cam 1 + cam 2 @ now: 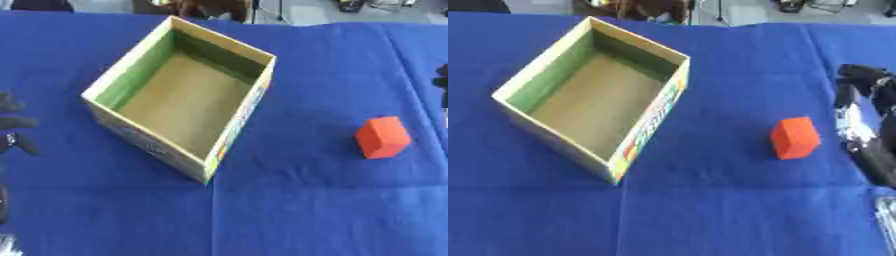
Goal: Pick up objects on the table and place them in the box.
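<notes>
From my station I see the open box (179,95) sitting askew on the blue-covered counter (306,210), one corner turned toward me, its mouth facing up and nothing inside that I can see. That skewed angle leaves its long right wall facing the red block (382,137), which I judge handy, since anything carried over from the right has only that wall to clear. The block lies well apart from the box on the right half of the counter, resting flat on the cloth and touching nothing.

My right robot hand (866,120) comes in at the right edge, just beside the block but not on it. It holds nothing; whether its fingers are spread or curled I cannot tell from what shows. As the nearer one, it seems the natural choice for the pick. My left robot hand (13,125) shows only as a few dark fingers at the left edge, level with the box's near left wall and apart from it; they look relaxed and spread, pinching nothing, so I read it as parked clear of the work.

The box's outer right wall carries a strip of coloured print, with reds, greens and yellows along the rim, but I can read no letters or brand on it. The block bears no marking that I can see.

By my reckoning the block has yet to be picked up.
</notes>
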Motion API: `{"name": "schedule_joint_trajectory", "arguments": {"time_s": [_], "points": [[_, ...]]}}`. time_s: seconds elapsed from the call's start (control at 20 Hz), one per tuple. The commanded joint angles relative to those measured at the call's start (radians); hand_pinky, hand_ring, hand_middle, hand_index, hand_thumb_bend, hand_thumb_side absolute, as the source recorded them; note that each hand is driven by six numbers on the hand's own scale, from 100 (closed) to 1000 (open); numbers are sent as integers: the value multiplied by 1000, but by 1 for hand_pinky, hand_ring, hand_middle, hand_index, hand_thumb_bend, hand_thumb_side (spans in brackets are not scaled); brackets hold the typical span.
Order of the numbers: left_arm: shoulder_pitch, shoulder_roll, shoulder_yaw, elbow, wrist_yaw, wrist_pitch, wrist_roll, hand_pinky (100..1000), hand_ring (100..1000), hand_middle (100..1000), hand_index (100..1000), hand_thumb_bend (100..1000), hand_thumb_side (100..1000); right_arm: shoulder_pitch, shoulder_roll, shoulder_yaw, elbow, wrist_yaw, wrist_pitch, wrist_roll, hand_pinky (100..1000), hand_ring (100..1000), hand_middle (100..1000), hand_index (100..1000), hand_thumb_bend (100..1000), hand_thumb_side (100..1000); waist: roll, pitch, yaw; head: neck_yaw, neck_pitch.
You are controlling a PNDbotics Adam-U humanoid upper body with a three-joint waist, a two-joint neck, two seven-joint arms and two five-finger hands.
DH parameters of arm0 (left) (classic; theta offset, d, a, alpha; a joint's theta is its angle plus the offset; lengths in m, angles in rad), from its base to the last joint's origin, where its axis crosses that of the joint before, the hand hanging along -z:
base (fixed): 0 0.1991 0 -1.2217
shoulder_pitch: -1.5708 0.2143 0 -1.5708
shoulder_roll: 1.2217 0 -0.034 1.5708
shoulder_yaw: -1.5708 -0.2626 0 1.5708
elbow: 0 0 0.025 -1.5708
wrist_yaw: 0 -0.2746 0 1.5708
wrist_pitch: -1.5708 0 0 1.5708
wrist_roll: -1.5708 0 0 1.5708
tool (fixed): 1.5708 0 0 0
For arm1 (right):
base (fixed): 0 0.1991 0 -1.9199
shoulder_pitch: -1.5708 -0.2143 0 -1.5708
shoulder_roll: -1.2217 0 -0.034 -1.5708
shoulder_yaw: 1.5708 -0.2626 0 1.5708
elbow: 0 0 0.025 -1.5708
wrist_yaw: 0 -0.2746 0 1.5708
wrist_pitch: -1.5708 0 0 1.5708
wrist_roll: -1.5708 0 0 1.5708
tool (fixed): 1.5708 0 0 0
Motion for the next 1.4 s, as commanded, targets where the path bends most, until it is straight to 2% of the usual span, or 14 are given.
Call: {"name": "schedule_joint_trajectory", "arguments": {"time_s": [0.05, 0.15, 0.2, 0.3, 0.4, 0.45, 0.5, 0.6, 0.7, 0.85, 0.95, 1.25, 1.4], "points": [[-2, 26, 4, -19, 2, 2, -2, 316, 562, 614, 759, 100, 848, 8, -106, 8, -20, 55, -5, 48, 820, 788, 794, 868, 100, 752, 1, -25, 1, 0, 6], [-2, 20, 2, -19, 5, 1, -3, 316, 562, 614, 759, 100, 848, -1, -272, -10, -20, 167, 8, 142, 822, 797, 805, 881, 100, 761, 15, -25, 0, -4, 6], [-1, 19, 2, -19, 6, 1, -5, 316, 562, 614, 759, 100, 849, -6, -320, -15, -20, 206, 8, 174, 824, 806, 809, 884, 100, 757, 18, -26, 0, -5, 6], [0, 18, 1, -19, 7, 1, -7, 316, 563, 615, 759, 100, 848, -14, -379, -18, -20, 234, 0, 195, 824, 824, 806, 885, 100, 744, 21, -28, 0, -7, 5], [1, 18, 0, -19, 8, 2, -9, 315, 563, 615, 759, 100, 848, -15, -424, -16, -20, 233, -5, 189, 829, 833, 815, 896, 100, 787, 23, -29, 0, -8, 5], [1, 19, 0, -19, 8, 2, -9, 315, 563, 615, 759, 100, 848, -14, -441, -14, -20, 232, -7, 192, 829, 833, 815, 896, 100, 787, 23, -30, 0, -9, 4], [1, 19, -1, -19, 9, 2, -10, 315, 563, 615, 759, 100, 847, -12, -458, -12, -20, 233, -8, 200, 835, 845, 828, 913, 100, 858, 23, -30, 1, -10, 4], [1, 21, -1, -19, 9, 1, -10, 315, 563, 615, 759, 100, 847, -8, -497, -8, -20, 241, -14, 233, 841, 857, 842, 936, 100, 932, 24, -31, 2, -12, 3], [2, 21, -2, -19, 10, 1, -11, 315, 563, 615, 759, 100, 847, -10, -527, -5, -20, 250, -25, 267, 844, 864, 849, 957, 103, 971, 25, -32, 3, -16, 2], [3, 23, -4, -19, 11, 1, -14, 315, 563, 615, 759, 100, 848, -24, -566, 1, -20, 254, -44, 306, 854, 877, 859, 972, 200, 958, 26, -34, 3, -24, 2], [4, 23, -5, -19, 11, 1, -15, 315, 563, 615, 759, 100, 848, -34, -586, 6, -20, 241, -55, 335, 861, 883, 864, 980, 226, 943, 27, -35, 3, -28, 1], [7, 23, -7, -19, 12, 2, -18, 314, 563, 616, 759, 100, 848, -69, -648, 29, -20, 230, -68, 447, 878, 910, 874, 1000, 358, 846, 27, -36, 6, -31, 3], [8, 23, -7, -19, 12, 2, -19, 314, 563, 616, 759, 100, 848, -83, -663, 43, -20, 240, -64, 486, 879, 911, 875, 1000, 361, 846, 26, -36, 7, -32, 3]]}}
